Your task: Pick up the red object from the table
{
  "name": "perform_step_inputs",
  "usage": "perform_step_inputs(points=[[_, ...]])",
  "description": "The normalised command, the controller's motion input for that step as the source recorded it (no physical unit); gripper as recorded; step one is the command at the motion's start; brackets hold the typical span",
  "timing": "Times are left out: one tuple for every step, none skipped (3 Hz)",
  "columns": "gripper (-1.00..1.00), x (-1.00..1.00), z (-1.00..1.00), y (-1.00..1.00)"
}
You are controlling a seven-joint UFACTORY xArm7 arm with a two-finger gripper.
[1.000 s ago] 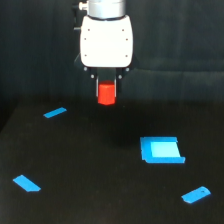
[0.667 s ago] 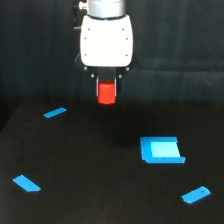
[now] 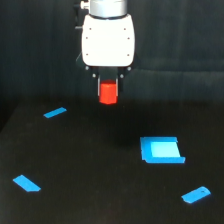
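My gripper (image 3: 108, 91) closed on the red object (image 3: 108, 93), upper centre of frame, apparently clear of the table (image 3: 100, 170). Risk, my judgement: only its upper part looks pinched, so a jolt could drop it. Fingers dark against backdrop, contact hard to read; gap beneath hard to judge. Blue pieces scattered lower frame

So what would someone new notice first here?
The white arm at top centre, its tool shut on the red block and holding it above the black table. Next, the bright blue square at the exterior view's right, with three blue slips scattered around.
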Motion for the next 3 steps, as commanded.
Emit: perform_step_inputs(points=[[-0.92, 0.15, 0.1, -0.06], [-1.0, 0.02, 0.02, -0.03], [-0.96, -0.01, 0.05, -0.02]])
